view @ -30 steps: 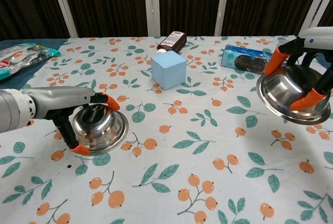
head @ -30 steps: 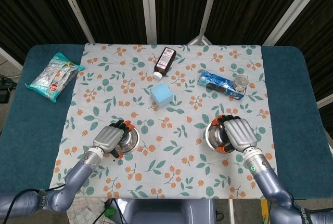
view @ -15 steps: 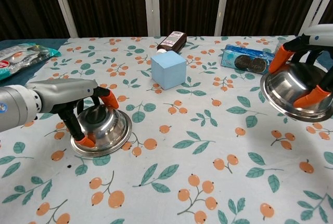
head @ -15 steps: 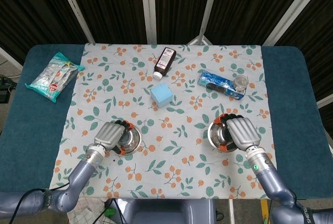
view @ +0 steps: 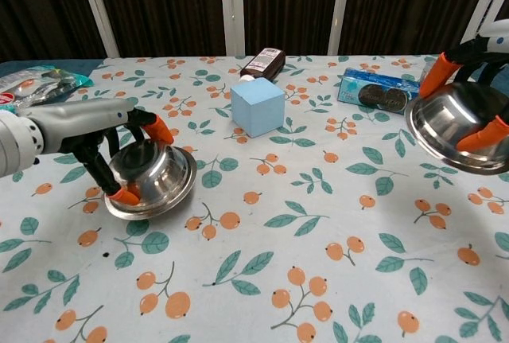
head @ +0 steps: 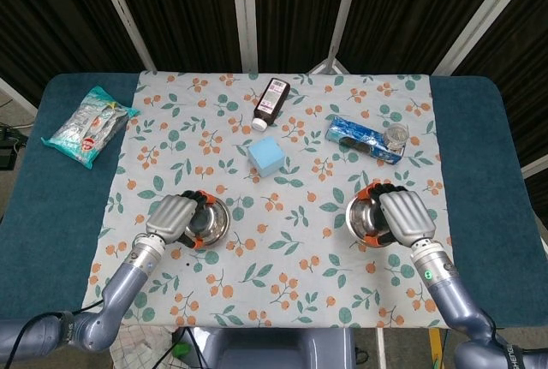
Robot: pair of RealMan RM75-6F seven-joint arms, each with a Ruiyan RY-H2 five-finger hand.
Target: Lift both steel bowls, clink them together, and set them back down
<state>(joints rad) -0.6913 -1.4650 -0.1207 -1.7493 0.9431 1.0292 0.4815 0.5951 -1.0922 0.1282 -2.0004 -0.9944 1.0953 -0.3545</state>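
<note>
Two steel bowls are off the floral tablecloth (head: 282, 172). My left hand (head: 174, 217) (view: 95, 132) grips the left bowl (head: 208, 222) (view: 151, 180) by its outer sides, tilted, a little above the cloth at the front left. My right hand (head: 404, 217) (view: 469, 72) holds the right bowl (head: 366, 220) (view: 453, 124) higher, tilted with its opening toward the middle; orange fingertips hold its outer sides. The bowls are far apart.
A blue cube (head: 266, 156) (view: 257, 107) sits mid-table, with a dark bottle (head: 271, 102) (view: 261, 64) lying behind it. A blue cookie pack (head: 365, 139) (view: 378, 92) lies back right. A snack bag (head: 90, 125) (view: 36, 84) rests on the teal table at far left.
Both bowls have risen. The left bowl has left the cloth and tipped up; the right bowl has moved up and to the right.
</note>
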